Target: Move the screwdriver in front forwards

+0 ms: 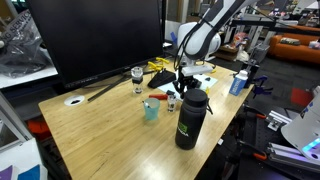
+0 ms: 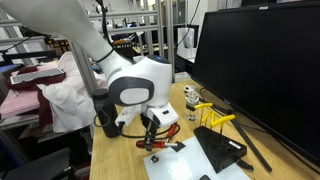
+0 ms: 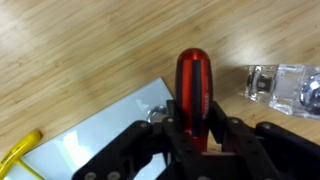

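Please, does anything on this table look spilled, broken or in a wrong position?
Nothing stands out. The black bottle and the teal cup stand upright on the table, and no spill shows. The screwdriver is held in the claw, as the task needs.

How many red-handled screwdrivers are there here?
1. The screwdriver is gripped in the gripper, at the edge of a white sheet on the wooden table. The arm may hide others.

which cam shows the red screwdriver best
Wrist view: the screwdriver fills the centre, red handle gripped by the hand. In exterior view 1 it is small and crowded by the hand.
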`<state>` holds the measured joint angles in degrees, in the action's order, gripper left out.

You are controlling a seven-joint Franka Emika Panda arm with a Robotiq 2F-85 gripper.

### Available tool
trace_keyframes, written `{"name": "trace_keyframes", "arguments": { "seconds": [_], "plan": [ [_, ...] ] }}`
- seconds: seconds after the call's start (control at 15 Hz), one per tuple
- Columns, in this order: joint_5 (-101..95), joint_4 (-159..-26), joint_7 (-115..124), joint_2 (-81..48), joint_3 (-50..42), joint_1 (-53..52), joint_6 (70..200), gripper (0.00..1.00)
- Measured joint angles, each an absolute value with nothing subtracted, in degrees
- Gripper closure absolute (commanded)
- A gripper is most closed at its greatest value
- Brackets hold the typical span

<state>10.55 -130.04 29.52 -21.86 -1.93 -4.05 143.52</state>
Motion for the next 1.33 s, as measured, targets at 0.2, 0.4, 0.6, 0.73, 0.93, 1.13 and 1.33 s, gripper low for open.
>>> {"name": "trace_keyframes", "arguments": {
  "seconds": [0.2, 0.4, 0.6, 0.73, 0.93, 1.13, 1.33],
  "plan": [
    [5.7, -131.0, 25.7, -18.7, -2.7, -4.0, 141.1, 0.91],
    [2.6, -133.4, 18.2, -14.7, -2.8, -3.6, 137.8, 0.91],
    [0.8, -136.8, 9.0, -10.3, -2.8, -2.3, 133.8, 0.91],
    [-0.2, -139.4, 2.7, -7.7, -2.8, -1.3, 131.7, 0.91],
    [-0.1, -142.7, -7.2, -5.4, -2.6, -1.0, 131.3, 0.91],
    [2.8, -143.4, -16.3, -5.4, -2.1, -1.0, 130.6, 0.66],
    [4.8, -142.5, -19.2, -6.5, -2.1, -0.5, 130.0, 0.66]
  ]
}}
